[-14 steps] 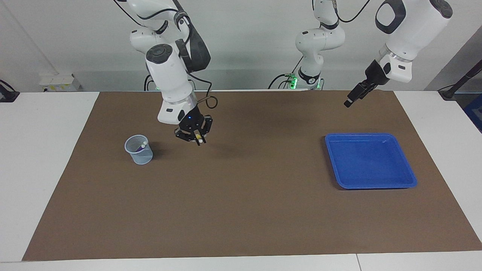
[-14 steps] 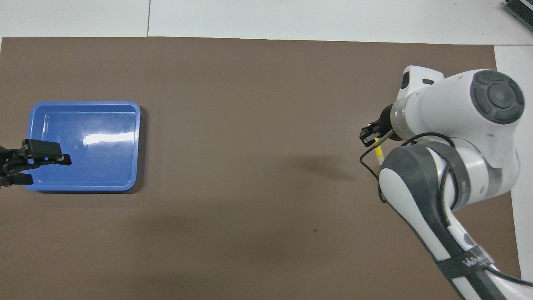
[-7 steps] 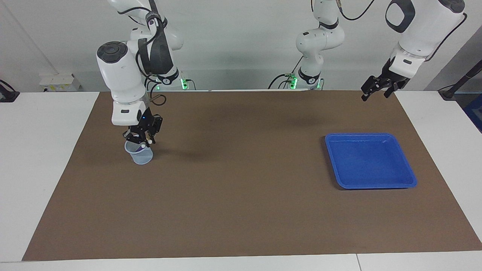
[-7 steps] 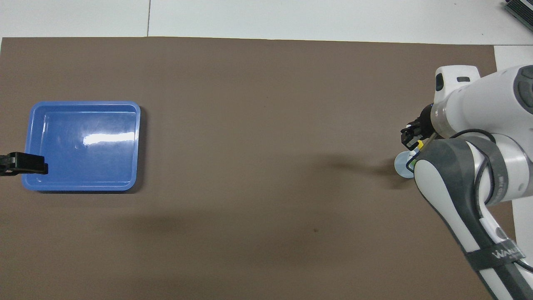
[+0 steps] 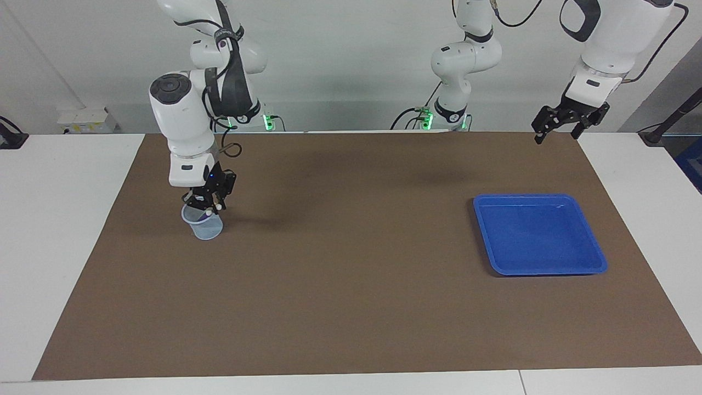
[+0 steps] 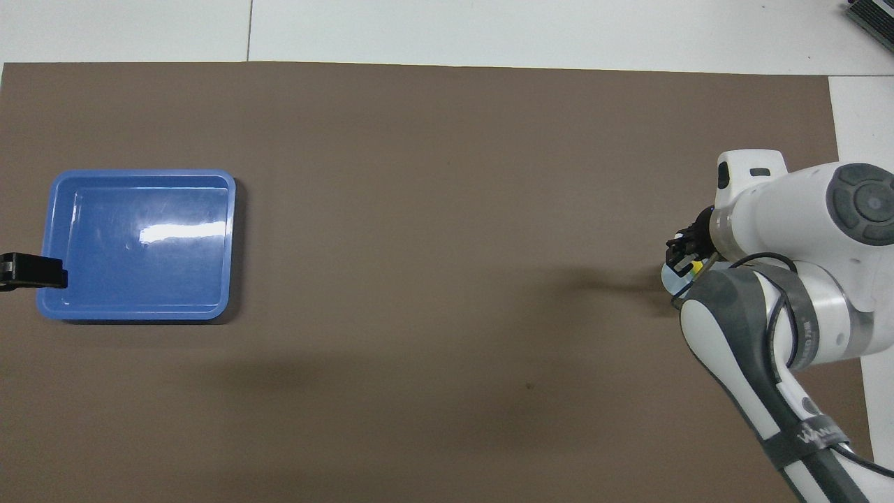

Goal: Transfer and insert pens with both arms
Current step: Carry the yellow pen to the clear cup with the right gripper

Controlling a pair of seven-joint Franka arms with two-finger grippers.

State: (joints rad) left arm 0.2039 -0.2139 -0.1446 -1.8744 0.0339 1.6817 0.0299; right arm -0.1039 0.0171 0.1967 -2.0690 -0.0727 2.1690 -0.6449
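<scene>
My right gripper [image 5: 206, 202] hangs just over the rim of a pale blue mesh cup [image 5: 204, 227] at the right arm's end of the mat. It is shut on the yellow pen [image 6: 695, 265], which points down into the cup. A bit of the purple pen [image 5: 202, 218] shows inside the cup. The green pen is hidden. In the overhead view the right arm covers most of the cup [image 6: 668, 279]. My left gripper [image 5: 566, 125] is open and empty, raised over the mat's edge nearest the robots, at the left arm's end.
An empty blue tray [image 5: 548, 271] lies on the brown mat toward the left arm's end; it also shows in the overhead view [image 6: 140, 316]. A thin dark slanted pole [image 5: 677, 115] stands off the table's corner.
My right gripper carried the yellow pen from over the mat to just above the cup. My left gripper drew back and turned, away from the tray.
</scene>
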